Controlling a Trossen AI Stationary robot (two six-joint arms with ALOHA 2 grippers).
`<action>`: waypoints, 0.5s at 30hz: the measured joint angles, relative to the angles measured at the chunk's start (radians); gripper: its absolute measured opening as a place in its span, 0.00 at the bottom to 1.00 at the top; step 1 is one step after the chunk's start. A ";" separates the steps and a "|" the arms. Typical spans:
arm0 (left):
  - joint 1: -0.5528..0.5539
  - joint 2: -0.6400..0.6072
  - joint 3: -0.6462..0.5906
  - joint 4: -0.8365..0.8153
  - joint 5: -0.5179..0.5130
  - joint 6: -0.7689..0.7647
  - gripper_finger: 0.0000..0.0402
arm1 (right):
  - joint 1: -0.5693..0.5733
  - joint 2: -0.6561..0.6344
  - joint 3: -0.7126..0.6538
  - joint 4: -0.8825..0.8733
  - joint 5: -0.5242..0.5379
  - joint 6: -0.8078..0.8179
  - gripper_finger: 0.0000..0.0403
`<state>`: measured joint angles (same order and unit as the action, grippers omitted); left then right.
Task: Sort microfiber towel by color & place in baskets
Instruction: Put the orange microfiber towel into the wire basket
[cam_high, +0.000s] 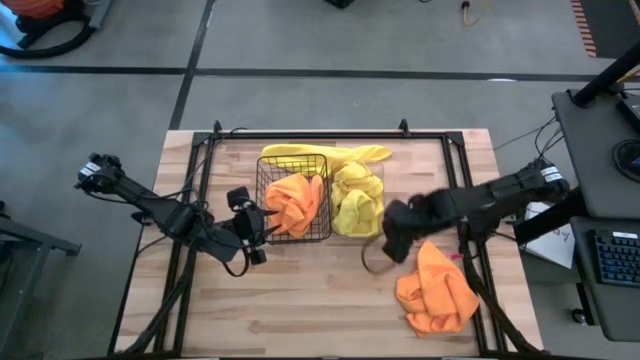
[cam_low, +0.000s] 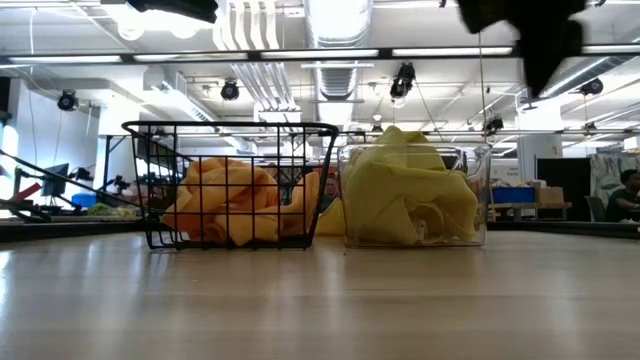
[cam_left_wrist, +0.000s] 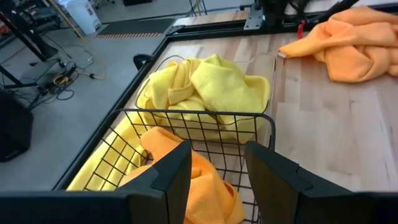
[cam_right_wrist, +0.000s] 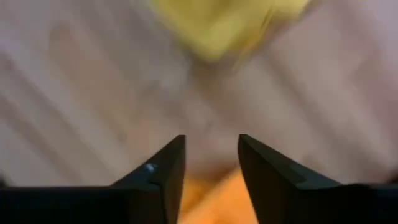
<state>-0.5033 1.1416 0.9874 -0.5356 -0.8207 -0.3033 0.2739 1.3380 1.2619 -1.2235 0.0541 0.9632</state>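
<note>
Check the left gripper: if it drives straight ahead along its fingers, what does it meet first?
Probably the orange towels in the black wire basket: the left gripper, fingers apart and empty, points over its near rim. Beyond sits the clear bin of yellow towels. Depth is uncertain.

Floor (cam_high: 300, 40): grey concrete, dark seams, all round the wooden table (cam_high: 320, 300). Orange-black striped mat (cam_high: 590, 25) at far right corner. Desk (cam_high: 595, 150) with keyboard (cam_high: 615, 255) beside the table on the right. Ceiling: fluorescent strips (cam_low: 330, 52), round duct (cam_low: 335, 20). Open hall behind, person (cam_low: 628, 195) seated far right.
</note>
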 joint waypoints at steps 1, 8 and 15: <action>0.000 0.000 0.000 0.007 0.000 -0.002 0.34 | 0.036 0.007 -0.007 -0.004 -0.029 0.051 0.39; 0.000 0.000 0.000 0.035 0.000 -0.006 0.34 | 0.256 0.071 -0.049 -0.001 -0.199 0.383 0.61; 0.000 0.000 -0.001 0.035 0.000 -0.023 0.34 | 0.385 0.186 -0.057 0.002 -0.220 0.585 0.72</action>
<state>-0.5031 1.1416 0.9867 -0.5003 -0.8204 -0.3265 0.6586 1.5245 1.2053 -1.2220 -0.1659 1.5480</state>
